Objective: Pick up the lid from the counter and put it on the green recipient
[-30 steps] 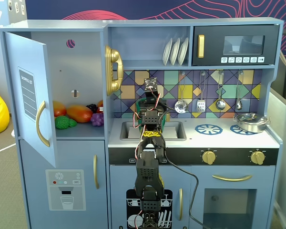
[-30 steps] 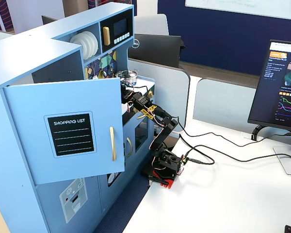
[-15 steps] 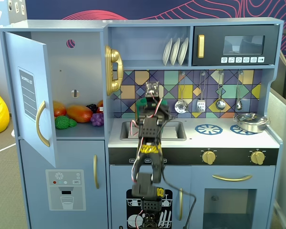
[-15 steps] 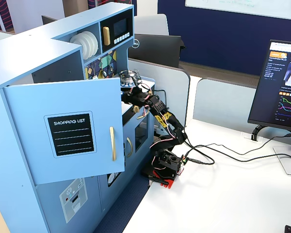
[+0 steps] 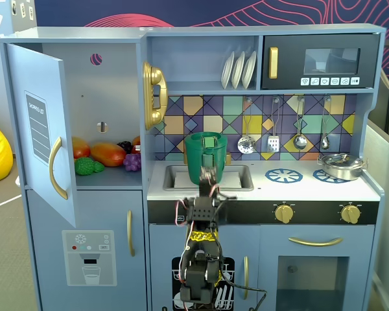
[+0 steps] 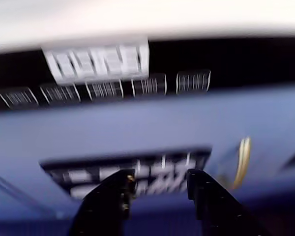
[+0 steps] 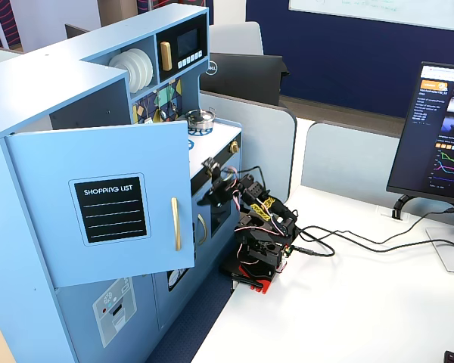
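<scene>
Your lid is not plainly visible in any view: nothing flat, round and green shows on the counter [image 5: 266, 184], and the pot's mouth looks open, so you cannot tell where the lid lies. The green pot [image 5: 205, 157] stands upright in the sink [image 5: 236, 176], partly hidden behind the arm in a fixed view. A silver pan [image 5: 340, 166] sits well apart on the far right burner print.

Your pincer [image 6: 157, 189] hangs in front of the kitchen's blue face, just below the counter edge. In the blurred wrist view its two dark fingers stand apart with a clear gap and nothing between them, so it is open and empty.

The pot lies above and beyond the pincer, almost straight ahead. You will likely need to raise the arm over the counter edge before the lid can be found.
</scene>
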Controlling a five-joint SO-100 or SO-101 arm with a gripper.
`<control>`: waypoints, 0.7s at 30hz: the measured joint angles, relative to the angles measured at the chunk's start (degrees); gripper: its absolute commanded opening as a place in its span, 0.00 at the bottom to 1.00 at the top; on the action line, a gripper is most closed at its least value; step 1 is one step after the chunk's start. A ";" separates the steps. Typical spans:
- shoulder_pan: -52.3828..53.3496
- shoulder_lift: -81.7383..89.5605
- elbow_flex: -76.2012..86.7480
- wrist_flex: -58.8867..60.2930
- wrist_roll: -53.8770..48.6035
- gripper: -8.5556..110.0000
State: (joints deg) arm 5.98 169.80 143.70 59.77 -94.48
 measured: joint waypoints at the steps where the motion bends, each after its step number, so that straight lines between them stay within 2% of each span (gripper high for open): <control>1: 0.09 0.00 3.43 -1.58 -0.09 0.07; 8: -3.43 2.29 23.55 -14.06 2.20 0.07; 12: -4.57 2.29 27.86 -14.68 5.98 0.07; 15: -5.80 3.08 28.48 -10.81 7.47 0.08; 21: -5.80 8.70 28.56 4.75 10.99 0.08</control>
State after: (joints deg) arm 0.18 178.51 172.27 64.51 -83.50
